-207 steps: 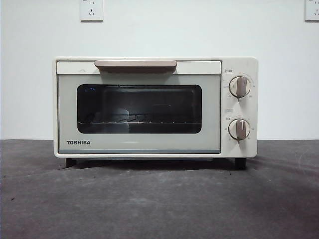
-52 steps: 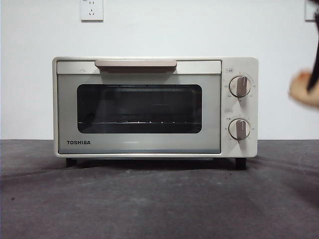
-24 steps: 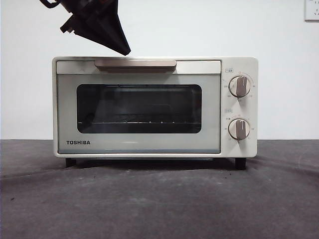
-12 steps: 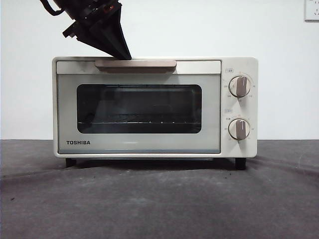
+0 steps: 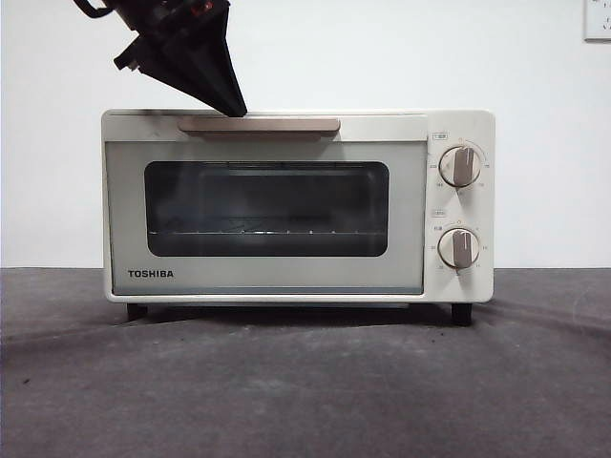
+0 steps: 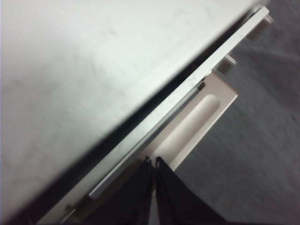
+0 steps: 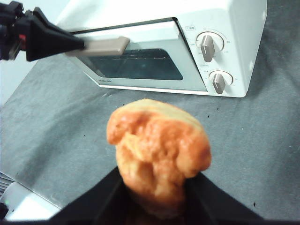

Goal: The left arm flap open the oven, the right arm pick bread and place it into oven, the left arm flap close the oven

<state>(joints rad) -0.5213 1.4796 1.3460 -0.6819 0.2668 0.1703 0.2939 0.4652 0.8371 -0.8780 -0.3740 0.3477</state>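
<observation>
The cream-white oven stands mid-table, its door tipped slightly outward at the top; a dark gap shows along the door's upper edge. My left gripper comes down from the upper left, shut, with its pointed tip against the left part of the beige handle. The right wrist view shows the same contact: left gripper, handle, oven. My right gripper is shut on the orange-brown bread, held above the table in front of the oven. It is out of the front view.
Two beige knobs sit on the oven's right panel. A dark grey cloth covers the table. A wall socket shows at the top right. A white object lies at the table's near edge.
The left gripper came down from the upper left onto the handle, and the door has tipped slightly outward. The bread and right gripper left the front view at its right edge.
</observation>
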